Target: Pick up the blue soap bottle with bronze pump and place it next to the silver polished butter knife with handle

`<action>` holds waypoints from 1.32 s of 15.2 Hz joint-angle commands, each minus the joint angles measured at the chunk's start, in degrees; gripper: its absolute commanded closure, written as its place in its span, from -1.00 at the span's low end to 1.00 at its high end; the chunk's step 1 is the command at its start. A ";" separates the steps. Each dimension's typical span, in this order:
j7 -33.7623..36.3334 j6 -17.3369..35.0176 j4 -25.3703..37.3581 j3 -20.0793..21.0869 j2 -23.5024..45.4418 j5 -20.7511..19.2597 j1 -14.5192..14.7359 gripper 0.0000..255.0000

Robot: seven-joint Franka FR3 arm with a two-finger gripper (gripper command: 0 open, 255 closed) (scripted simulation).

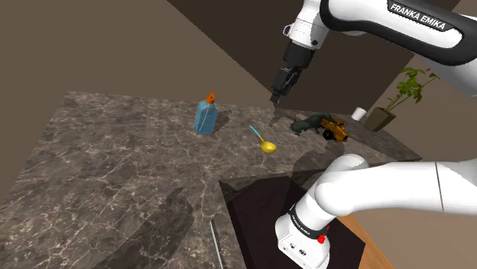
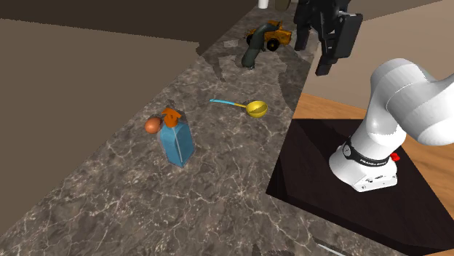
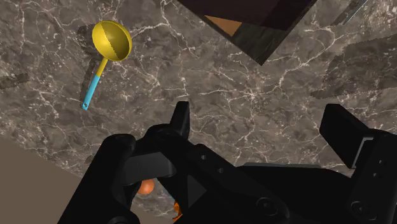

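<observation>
1. Dark veined stone worktop [image 1: 115, 153] beneath plain brown walls; potted plant [image 1: 405, 88] and white roll [image 1: 358, 114] at the far end.
2. Gripper [image 1: 276, 98] poised above the worktop, empty, fingers [image 3: 181, 121] set wide apart in the wrist view, nothing between them.
3. Blue soap bottle [image 1: 206, 116] with orange-bronze pump, upright on the worktop at ten o'clock of the yellow scoop [image 1: 265, 142] in the shoulder view; apart from the gripper, untouched.
4. Butter knife [image 1: 215, 244], thin and silver, flat at six o'clock of the bottle in the same view, well apart from it, just beside the black stand [image 1: 260, 214].
5. Step judged: approach, grasp not yet made. Next move: travel toward nine o'clock in the shoulder view, descent over the bottle body, closure below the pump.
6. Small orange ball [image 2: 152, 125] just beside the bottle at ten o'clock in the second exterior view: likely to be knocked by an open finger.
7. Scoop low and flat beneath the route, no hindrance judged. Dark green figure [image 1: 307, 123] and yellow toy vehicle [image 1: 334, 128] at three o'clock of the gripper, off the route.
</observation>
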 commanded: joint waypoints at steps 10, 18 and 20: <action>-2.58 13.87 4.28 -1.18 17.22 -0.82 -0.44 -1.00; -4.63 22.31 13.39 -1.89 33.96 -0.93 -0.72 -1.00; -5.12 23.75 16.43 -2.01 38.24 -0.89 -0.79 -1.00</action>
